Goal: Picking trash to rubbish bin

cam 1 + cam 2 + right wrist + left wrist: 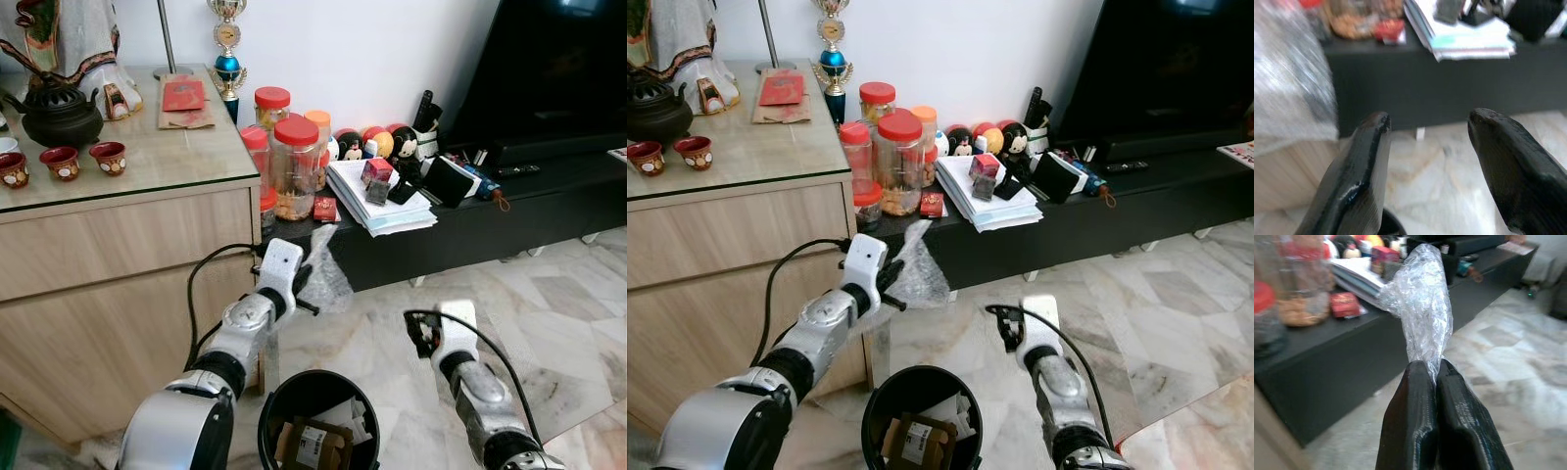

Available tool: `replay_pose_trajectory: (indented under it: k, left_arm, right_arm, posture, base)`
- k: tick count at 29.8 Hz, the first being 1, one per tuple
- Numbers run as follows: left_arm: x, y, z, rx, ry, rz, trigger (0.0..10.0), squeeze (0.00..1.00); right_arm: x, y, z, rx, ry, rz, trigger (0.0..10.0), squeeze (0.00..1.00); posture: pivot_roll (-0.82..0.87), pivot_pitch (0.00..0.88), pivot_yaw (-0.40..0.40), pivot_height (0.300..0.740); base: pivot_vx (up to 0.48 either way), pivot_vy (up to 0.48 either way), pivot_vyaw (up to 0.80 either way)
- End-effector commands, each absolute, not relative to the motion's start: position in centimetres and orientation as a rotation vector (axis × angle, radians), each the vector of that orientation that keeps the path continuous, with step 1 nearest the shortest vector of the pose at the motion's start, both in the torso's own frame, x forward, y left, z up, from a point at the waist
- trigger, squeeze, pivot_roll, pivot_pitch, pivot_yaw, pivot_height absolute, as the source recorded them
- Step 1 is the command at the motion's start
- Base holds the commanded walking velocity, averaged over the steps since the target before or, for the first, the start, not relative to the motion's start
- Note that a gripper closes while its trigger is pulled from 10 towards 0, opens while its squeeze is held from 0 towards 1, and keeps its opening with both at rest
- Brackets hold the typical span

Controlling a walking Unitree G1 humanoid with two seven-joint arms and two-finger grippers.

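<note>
Left gripper (pixel 1436 377) pinching clear plastic wrap (pixel 1420 298), right gripper (pixel 1427 125) spread empty, cardboard in bin (pixel 279 401)

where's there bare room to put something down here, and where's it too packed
Bare glass on the cabinet top, between the small red cups and the red packets. Open marble floor right of the rubbish bin. Crowded: the black low shelf, with jars, stacked papers and figurines. The left gripper holds the plastic wrap beyond the bin.

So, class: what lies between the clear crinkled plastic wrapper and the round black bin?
Nothing but bare marble floor; the left hand holds the wrapper beyond the bin, per the left eye view.
</note>
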State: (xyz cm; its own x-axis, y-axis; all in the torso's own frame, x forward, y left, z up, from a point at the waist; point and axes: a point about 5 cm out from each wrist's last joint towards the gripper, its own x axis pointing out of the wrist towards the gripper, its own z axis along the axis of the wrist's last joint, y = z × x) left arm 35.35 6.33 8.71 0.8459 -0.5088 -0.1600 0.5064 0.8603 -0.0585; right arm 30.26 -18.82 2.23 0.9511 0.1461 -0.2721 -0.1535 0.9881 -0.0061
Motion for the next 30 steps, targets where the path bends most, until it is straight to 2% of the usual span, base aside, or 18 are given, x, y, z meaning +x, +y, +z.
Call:
replay_pose_trajectory:
  k: [1, 6, 14, 18, 23, 30]
  left_arm:
    - [35.3, 5.7, 8.6, -0.051, 0.204, -0.567, 10.0, 0.0]
    - [35.0, 4.8, 8.5, -0.139, 0.221, -0.606, 10.0, 0.0]
    - [34.7, 3.6, 8.8, -0.264, 0.219, -0.652, 10.0, 0.0]
    - [34.3, 2.5, 8.9, -0.381, 0.228, -0.68, 10.0, 0.0]
    - [34.0, 2.0, 8.7, -0.438, 0.238, -0.682, 10.0, 0.0]
    - [33.0, 1.4, 7.5, -0.528, 0.276, -0.679, 10.0, 0.0]
  right_arm:
    - [31.1, -18.7, 3.5, -0.035, 0.213, 0.175, 10.0, 0.0]
    - [31.6, -18.2, 4.5, -0.051, 0.17, 0.224, 10.0, 0.0]
    - [32.2, -19.1, 5.8, -0.095, 0.126, 0.178, 10.0, 0.0]
    - [32.6, -19.5, 6.4, -0.172, 0.129, 0.19, 10.0, 0.0]
    - [32.6, -20.1, 6.1, -0.249, 0.173, 0.179, 10.0, 0.0]
    - [32.5, -20.2, 6.2, -0.225, 0.169, 0.166, 10.0, 0.0]
  posture:
    - [0.12, 0.0, -0.1, 0.74]
    - [0.11, 0.0, -0.103, 0.74]
    - [0.1, 0.0, -0.106, 0.74]
    - [0.1, 0.002, -0.104, 0.74]
    - [0.09, 0.005, -0.103, 0.74]
    - [0.1, 0.013, -0.104, 0.74]
  base:
    - [0.0, 0.0, 0.0]
    - [0.0, 0.0, 0.0]
    - [0.0, 0.0, 0.0]
    - [0.0, 0.0, 0.0]
    - [0.0, 0.0, 0.0]
    - [0.0, 0.0, 0.0]
